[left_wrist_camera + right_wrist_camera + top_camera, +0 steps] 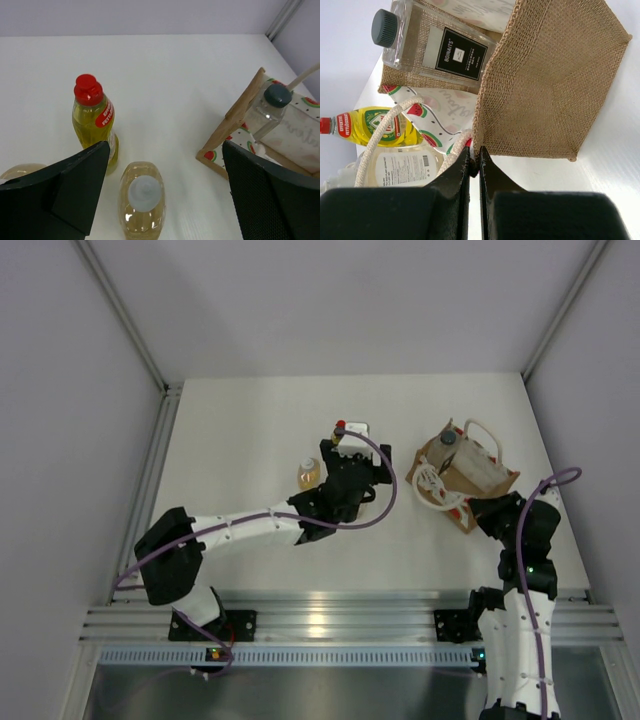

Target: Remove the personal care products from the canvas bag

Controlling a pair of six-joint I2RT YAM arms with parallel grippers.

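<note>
At the far left of the left wrist view, one amber bottle (19, 171) is showing only partly at the picture's edge, standing on the white table (165, 75). Just to its right, the yellow bottle (93, 122) with a red cap is standing upright. The left gripper (165, 147) is hovering over this group with its two dark fingers (75, 190) spread wide apart, gripping nothing. Between those fingers, a second amber bottle (142, 202) with a white cap is standing on the table, seen from above, near the yellow bottle.

Further right, apart from these three bottles, the canvas bag (478, 472) is sitting on the table, its white rope handles (430, 483) trailing towards the middle. The clear bottle (435, 47) with a dark grey cap and a black label is still standing in the bag, its neck and cap poking out past the rim.

At the bag's near corner, the right gripper (474, 162) is pinching the burlap edge, its fingers almost touching each other, with a rope handle running just beside them.
</note>
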